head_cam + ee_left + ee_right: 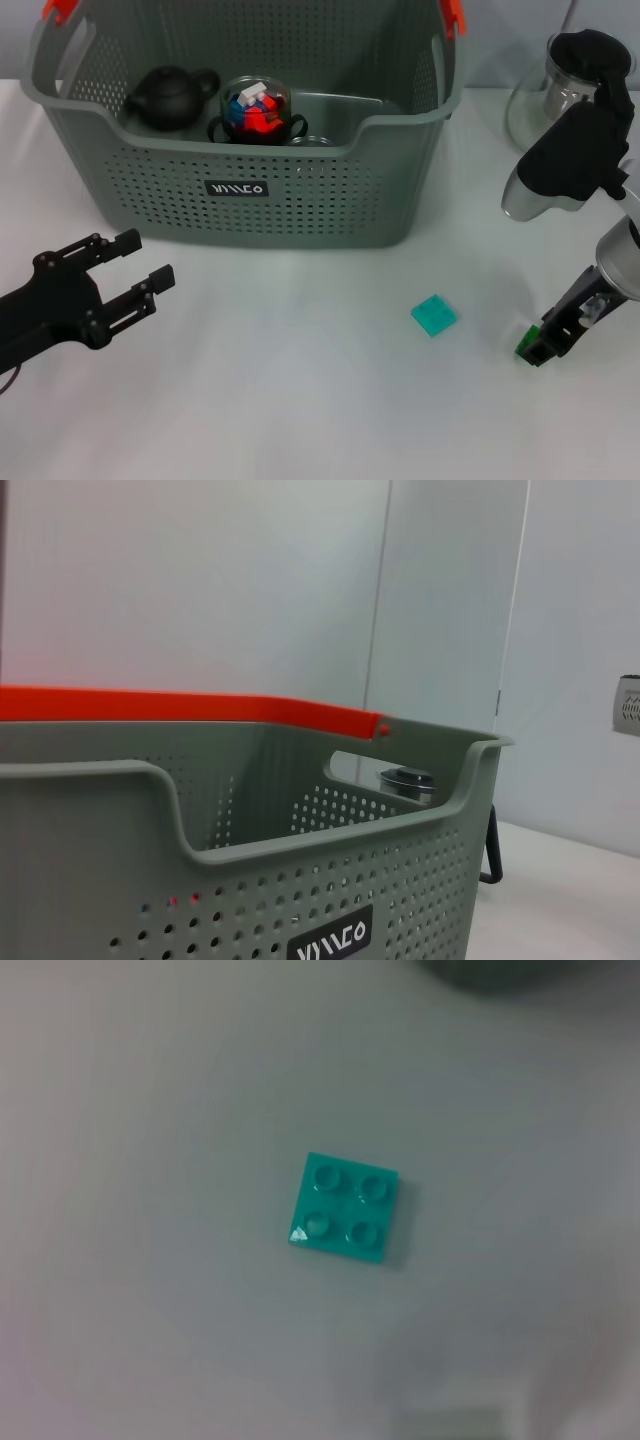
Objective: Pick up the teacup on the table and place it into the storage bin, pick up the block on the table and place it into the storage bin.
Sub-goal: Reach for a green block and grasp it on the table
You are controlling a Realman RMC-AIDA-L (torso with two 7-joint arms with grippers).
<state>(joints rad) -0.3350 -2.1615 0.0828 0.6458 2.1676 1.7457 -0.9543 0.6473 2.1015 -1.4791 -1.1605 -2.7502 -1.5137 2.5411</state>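
one small flat teal plastic block with four studs (434, 315) lies on the white table (300, 400), in front of the large grey perforated plastic storage bin (250, 190) and apart from it. i judge the block pickup is the step in hand. my right gripper (540, 345) sits low beside the block, not touching; i cannot tell its finger state. it is already at a green block. my left gripper (135, 265) hangs released, near the bin's front.

We seem to be in a lab or test room: a plain white table (300, 400) and bare pale wall panels (200, 580). A grey storage bin (300, 190) and a toy block (434, 315) sit staged on the table.
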